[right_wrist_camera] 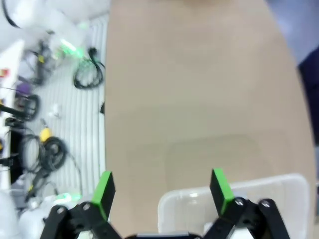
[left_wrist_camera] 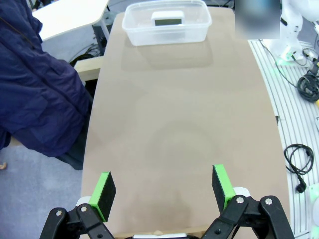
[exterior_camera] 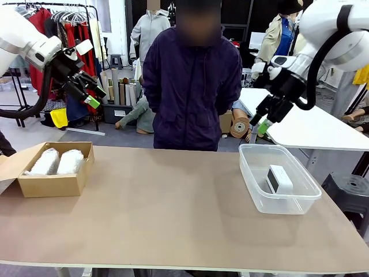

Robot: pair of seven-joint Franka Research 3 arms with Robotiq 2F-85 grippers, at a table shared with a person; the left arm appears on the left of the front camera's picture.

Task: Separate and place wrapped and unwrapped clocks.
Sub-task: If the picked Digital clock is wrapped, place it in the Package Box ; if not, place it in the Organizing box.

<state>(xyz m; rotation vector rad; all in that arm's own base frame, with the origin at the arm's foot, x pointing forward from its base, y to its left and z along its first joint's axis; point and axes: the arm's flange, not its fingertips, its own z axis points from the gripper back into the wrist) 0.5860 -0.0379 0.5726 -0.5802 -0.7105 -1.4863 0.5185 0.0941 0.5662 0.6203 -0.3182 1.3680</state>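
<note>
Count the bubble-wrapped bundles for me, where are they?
2. Both wrapped bundles, one and the other, lie side by side in the cardboard box at the table's left end.

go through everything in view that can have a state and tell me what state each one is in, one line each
Cardboard box: open, holds both bundles.
Wrapped bundles: side by side in the box.
Clear bin: no lid, holds the clock.
White clock: unwrapped, in the bin.
Left gripper: open, holding nothing.
Right gripper: open, holding nothing.
</note>
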